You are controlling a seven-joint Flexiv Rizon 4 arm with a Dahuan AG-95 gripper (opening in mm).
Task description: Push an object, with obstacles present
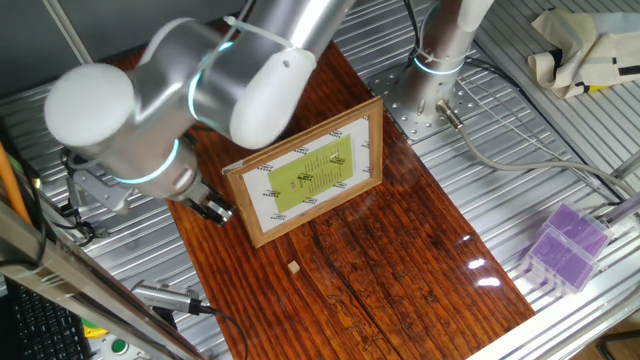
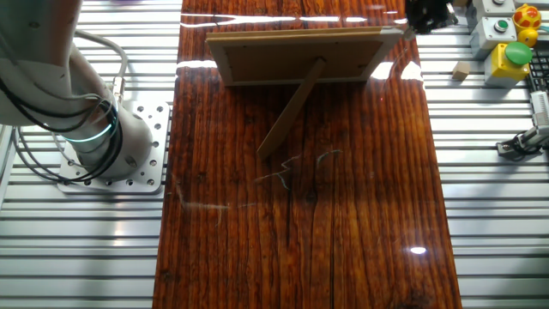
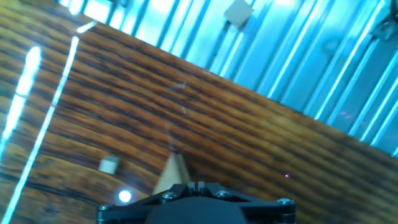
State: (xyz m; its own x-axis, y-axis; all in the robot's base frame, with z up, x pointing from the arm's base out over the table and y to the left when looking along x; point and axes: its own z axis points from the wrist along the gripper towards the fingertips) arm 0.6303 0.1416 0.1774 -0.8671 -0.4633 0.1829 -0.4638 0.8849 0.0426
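The tiny pale wooden cube (image 1: 293, 267) lies on the dark wood board, in front of the picture frame (image 1: 305, 178). The frame stands upright on its rear leg with its yellow-green sheet facing the cube. The other fixed view shows the frame's back (image 2: 300, 56) and the cube is not seen there. My gripper (image 1: 215, 210) is raised at the frame's left end, and in the other fixed view it sits at the frame's corner (image 2: 426, 13). In the hand view the gripper (image 3: 196, 185) is shut and empty, a pale frame edge (image 3: 173, 173) is just ahead, and the cube (image 3: 109, 164) is to the left.
A second small beige block (image 2: 461, 71) lies on the metal slats beside the board, also in the hand view (image 3: 239, 12). Purple boxes (image 1: 565, 245) stand on the slats at the right. A yellow button box (image 2: 506, 51) and the arm's base (image 2: 94, 142) flank the board.
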